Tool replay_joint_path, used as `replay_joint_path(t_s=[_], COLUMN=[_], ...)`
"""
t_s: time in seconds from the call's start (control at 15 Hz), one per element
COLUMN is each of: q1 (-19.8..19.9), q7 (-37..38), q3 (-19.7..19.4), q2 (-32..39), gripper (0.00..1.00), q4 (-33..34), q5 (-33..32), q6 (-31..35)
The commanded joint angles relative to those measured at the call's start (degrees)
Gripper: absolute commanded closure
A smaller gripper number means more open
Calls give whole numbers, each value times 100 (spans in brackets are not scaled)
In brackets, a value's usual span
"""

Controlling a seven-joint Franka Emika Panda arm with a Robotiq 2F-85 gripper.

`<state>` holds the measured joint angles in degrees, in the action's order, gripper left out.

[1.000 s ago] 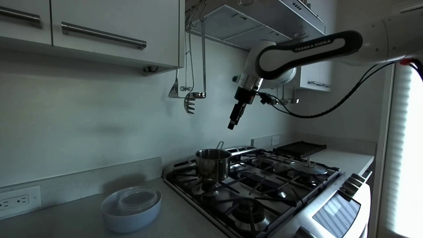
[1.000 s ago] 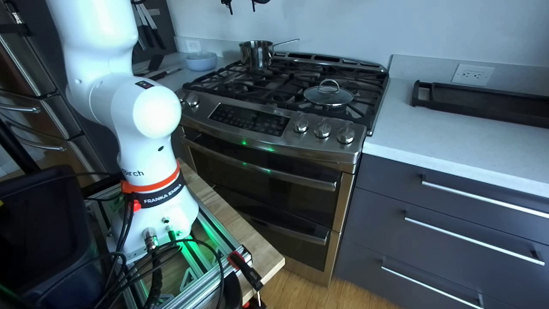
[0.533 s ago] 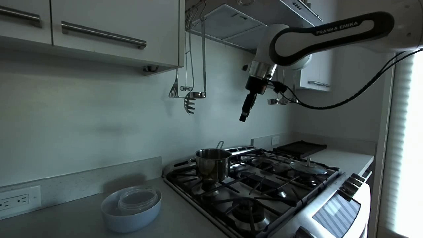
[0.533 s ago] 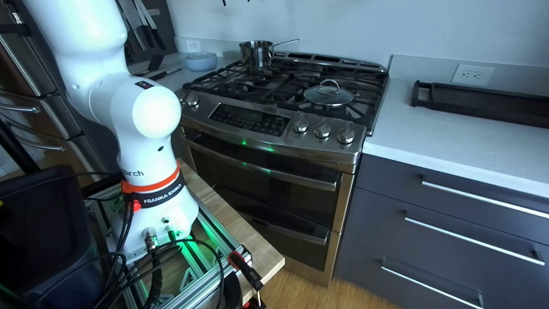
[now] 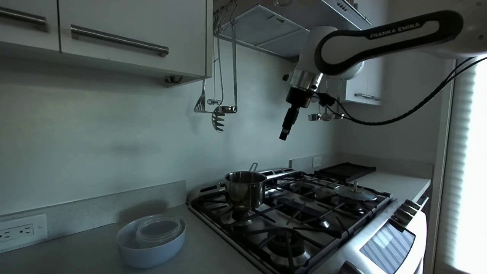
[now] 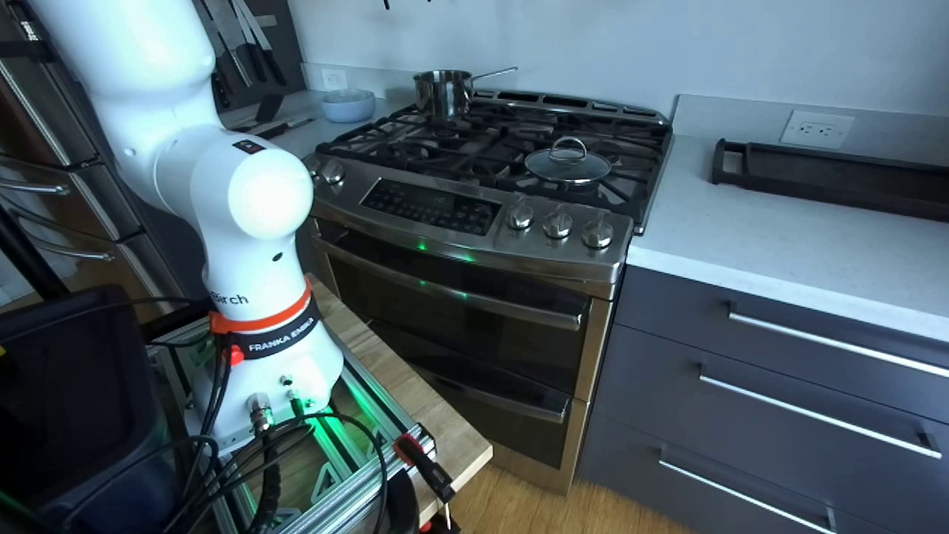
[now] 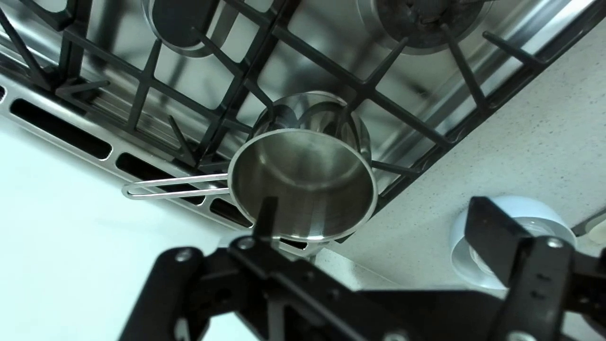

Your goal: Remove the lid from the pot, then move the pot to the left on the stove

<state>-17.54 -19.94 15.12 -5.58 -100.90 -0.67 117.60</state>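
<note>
The pot (image 5: 245,192) stands upright at a back corner of the stove (image 6: 563,259), just beside the side edge; past that edge, near the pot, bowls (image 5: 151,249) sit on the surface (image 5: 91,251). Open room runs over the grates (image 7: 367,90) from the pot toward the lid (image 6: 567,169), which lies diagonally across at the front. Only the wrist view shows the pot's inner bottom. In an exterior view the hand (image 5: 284,135) hangs well above the pot, to one side of it; its fingers (image 7: 266,218) stand wide apart.
</note>
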Motion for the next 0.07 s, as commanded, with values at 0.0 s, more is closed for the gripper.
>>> replay_joint_path(t_s=[0.0], q1=[30], q7=[7], q3=[34], q2=[15], gripper=[0], q4=[34], q5=[-4], q6=[-24])
